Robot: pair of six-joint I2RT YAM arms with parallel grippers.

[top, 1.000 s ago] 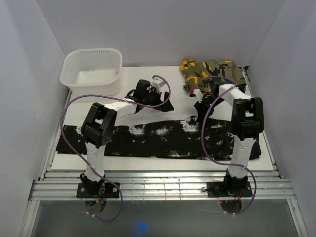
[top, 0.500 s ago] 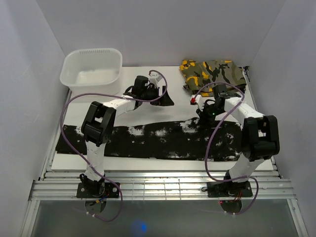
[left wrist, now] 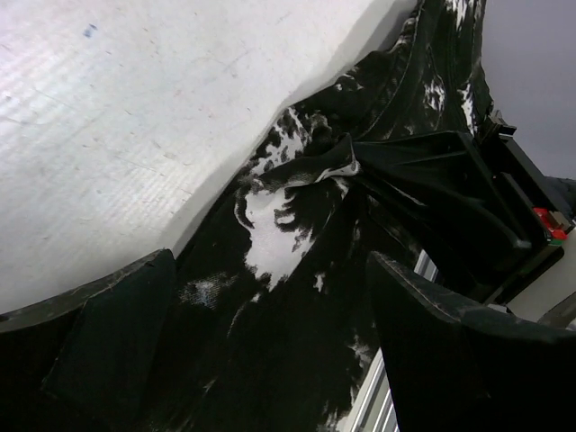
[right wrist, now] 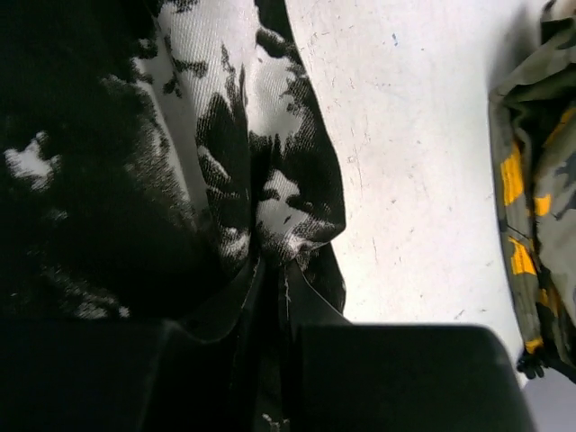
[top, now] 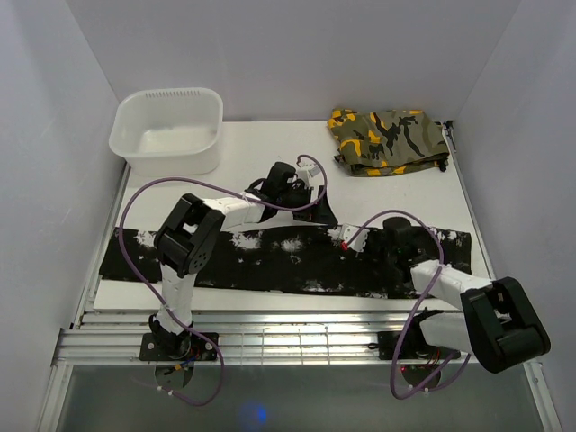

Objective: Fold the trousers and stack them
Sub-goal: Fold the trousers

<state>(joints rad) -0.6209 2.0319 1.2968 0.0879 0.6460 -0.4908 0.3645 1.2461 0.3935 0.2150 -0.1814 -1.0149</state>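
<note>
Trousers [top: 270,261] — black, white-splotched, outstretched

The trousers [top: 270,261] are black, scattered all over with irregular white splotches. Between the fingers of the left gripper [left wrist: 270,270] one large white blotch stands out against the black, with smaller flecks around it. Just ahead of the right gripper [right wrist: 274,301] the fabric is more white than black, in a mottled pattern. Both grippers are black, and the right one has a small red mark [left wrist: 544,216] on its side. Beyond the right gripper, a camouflage garment [right wrist: 540,117] is olive green with orange-yellow and black patches. The tabletop [top: 243,153] is white, and so is the tub [top: 166,130] beyond the left gripper. The left arm [top: 175,288] has white links and black joints.
</note>
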